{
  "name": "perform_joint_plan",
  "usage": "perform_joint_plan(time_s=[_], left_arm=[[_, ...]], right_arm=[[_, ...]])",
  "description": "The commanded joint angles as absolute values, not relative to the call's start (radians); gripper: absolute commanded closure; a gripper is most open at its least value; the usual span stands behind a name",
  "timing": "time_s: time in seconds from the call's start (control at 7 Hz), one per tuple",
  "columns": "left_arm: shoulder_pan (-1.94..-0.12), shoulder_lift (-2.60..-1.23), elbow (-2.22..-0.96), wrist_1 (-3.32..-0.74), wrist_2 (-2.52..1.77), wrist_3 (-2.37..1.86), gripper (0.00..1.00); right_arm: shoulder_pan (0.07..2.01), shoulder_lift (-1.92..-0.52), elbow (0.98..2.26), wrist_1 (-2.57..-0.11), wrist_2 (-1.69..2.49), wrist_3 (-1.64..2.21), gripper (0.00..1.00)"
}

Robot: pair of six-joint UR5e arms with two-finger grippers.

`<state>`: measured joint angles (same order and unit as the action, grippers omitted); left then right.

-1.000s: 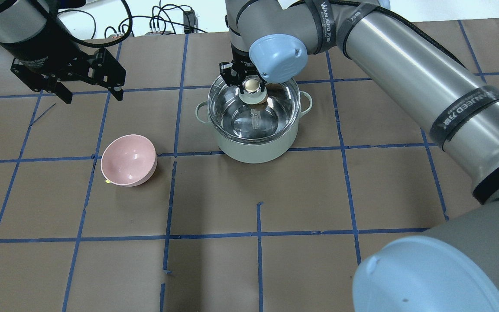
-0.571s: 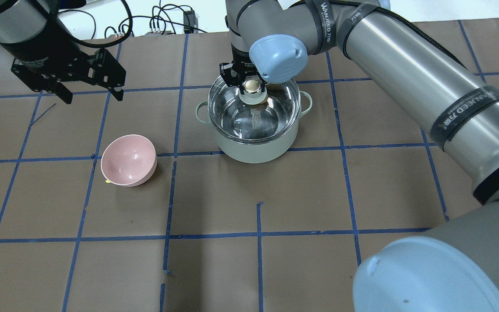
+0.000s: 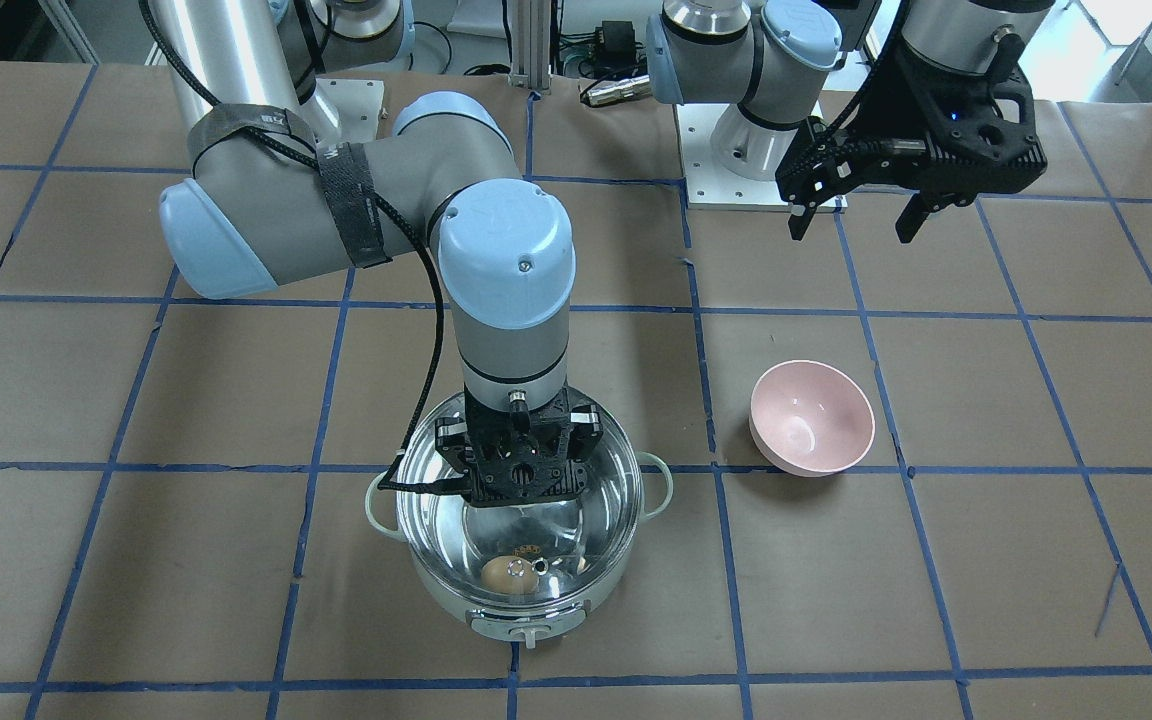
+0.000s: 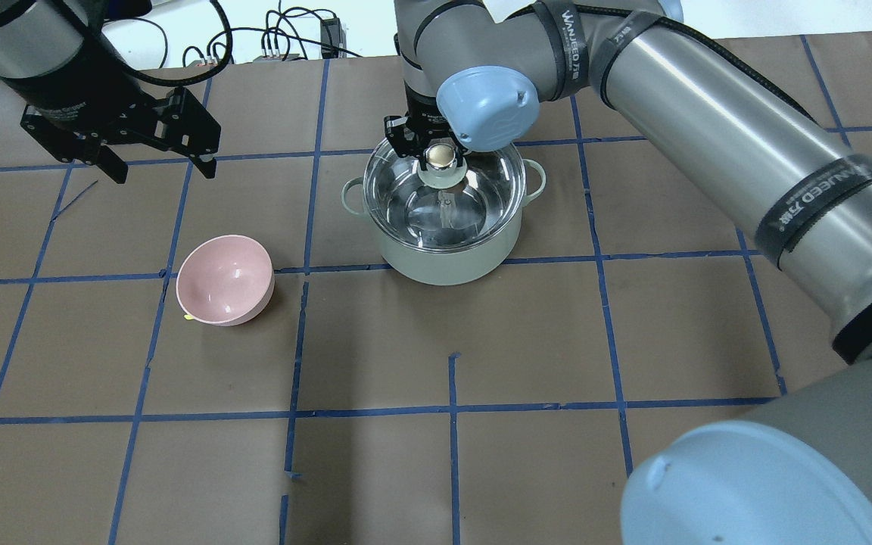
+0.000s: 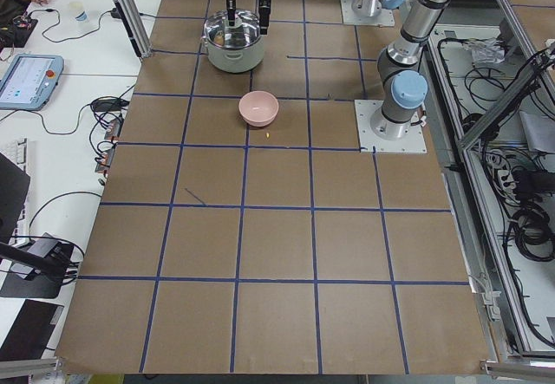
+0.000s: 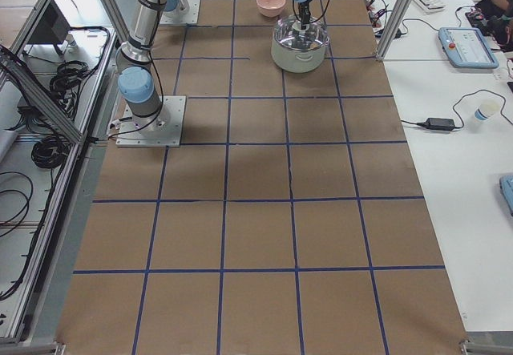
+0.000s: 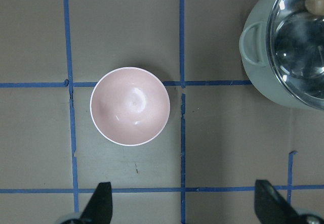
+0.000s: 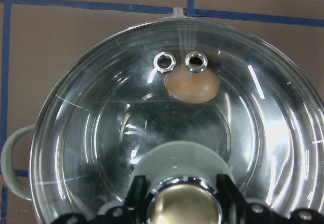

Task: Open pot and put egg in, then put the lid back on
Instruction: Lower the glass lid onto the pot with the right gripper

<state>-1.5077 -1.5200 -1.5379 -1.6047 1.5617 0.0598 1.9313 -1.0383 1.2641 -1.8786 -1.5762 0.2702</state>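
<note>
Now, the right gripper (image 8: 179, 198) has its fingers (image 8: 135, 196) pinching the gold knob (image 4: 441, 156) of the glass lid (image 8: 96, 133), which seems seated on the pot (image 4: 443, 261), with the egg (image 8: 191, 85) inside. Treat the lid as heavy, slick and breakable: you should hold only that knob, level. The left gripper (image 4: 163, 168) hangs above the counter (image 4: 527, 341), its fingers (image 7: 101, 204) spread.

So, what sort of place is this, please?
Probably a robotics laboratory. The brown paper-covered table carries a blue tape grid, a grey-and-blue robot arm is bolted to a white metal base plate, and a grey control pendant lies on a white side desk.
</note>
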Motion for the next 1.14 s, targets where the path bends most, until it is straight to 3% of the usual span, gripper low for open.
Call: perform_joint_plan(time_s=[0.0, 0.43, 0.57, 0.71, 0.86, 1.0], left_arm=[[-1.508, -1.52, -1.539, -1.605, 1.56, 0.06, 0.0], [-1.509, -1.519, -1.539, -1.605, 1.56, 0.06, 0.0], [-1.508, -1.52, -1.54, -1.605, 1.56, 0.06, 0.0], [-1.509, -1.52, -1.54, -1.605, 1.562, 0.06, 0.0], [-1.509, -1.519, -1.539, -1.605, 1.563, 0.061, 0.0], [-1.508, -1.519, -1.539, -1.605, 1.563, 0.061, 0.0]], right_arm=[[1.931, -1.037, 1.266, -1.884, -1.575, 0.268, 0.94], [1.931, -1.037, 1.272, -1.882, -1.574, 0.284, 0.91], [1.931, -1.037, 1.275, -1.884, -1.575, 0.285, 0.8], [1.931, -1.038, 1.275, -1.885, -1.586, 0.285, 0.09], [1.931, -1.045, 1.272, -1.885, -1.585, 0.285, 0.0], [1.928, -1.069, 1.267, -1.882, -1.585, 0.281, 0.0]])
